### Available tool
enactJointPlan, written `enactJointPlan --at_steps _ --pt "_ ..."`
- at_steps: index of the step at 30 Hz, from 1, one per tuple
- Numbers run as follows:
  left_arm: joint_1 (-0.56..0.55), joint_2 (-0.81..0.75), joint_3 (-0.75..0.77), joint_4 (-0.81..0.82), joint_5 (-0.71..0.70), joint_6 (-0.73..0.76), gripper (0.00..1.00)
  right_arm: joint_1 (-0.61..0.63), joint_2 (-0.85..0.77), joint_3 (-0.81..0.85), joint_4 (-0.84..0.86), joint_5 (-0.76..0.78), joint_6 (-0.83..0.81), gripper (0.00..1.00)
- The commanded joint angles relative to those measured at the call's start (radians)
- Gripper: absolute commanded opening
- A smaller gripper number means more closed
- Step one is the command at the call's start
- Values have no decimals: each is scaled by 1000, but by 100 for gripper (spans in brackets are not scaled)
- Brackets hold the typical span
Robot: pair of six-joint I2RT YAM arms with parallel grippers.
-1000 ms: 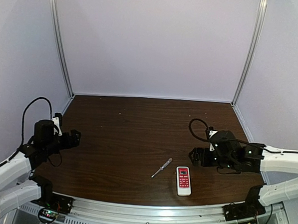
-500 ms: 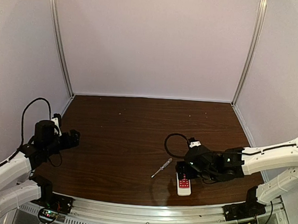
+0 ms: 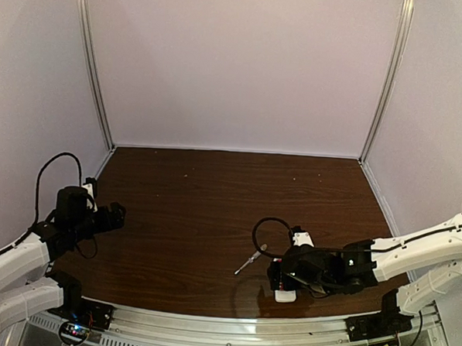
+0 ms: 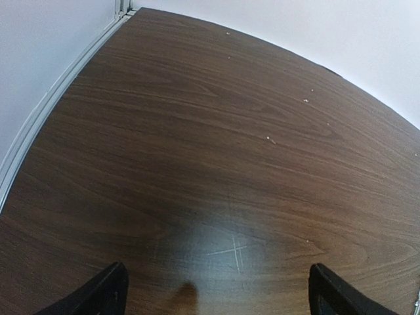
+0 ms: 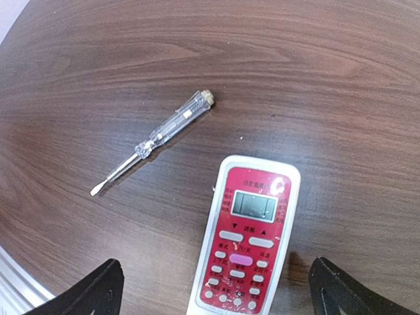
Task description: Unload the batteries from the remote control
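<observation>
1. Remote control lies face up on the table near its front edge, with the red button face and small display showing. The bottom of the right wrist view cuts off its lower end.
2. In the top view the right arm covers most of it, and only its white near end shows.
3. Batteries cannot be seen in any view. The remote's back faces the table and is hidden.
4. Right pincer is spread wide above the remote, one fingertip on each side and neither touching it.
5. Slim screwdriver lies tilted just beside the remote, apart from it.
6. Left pincer is spread wide, holding nothing, at the table's far left. Only its fingertips show in its wrist view.
</observation>
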Motion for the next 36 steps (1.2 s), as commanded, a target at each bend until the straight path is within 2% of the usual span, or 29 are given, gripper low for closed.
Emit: enactJointPlan --at_steps 1,18,26,32,36 --pt "-12 9 8 8 -12 -10 97 33 54 -10 -1 -6 85 100" --pt "-51 64 23 35 -10 -4 97 133 214 52 3 -25 178 100" --pt "-55 69 23 38 -6 -3 97 141 235 42 0 -25 218 100" --pt "-55 66 21 37 -5 -2 97 143 222 36 -79 46 293 100" --pt "-55 64 21 36 -5 -1 97 144 221 37 -99 80 309 89"
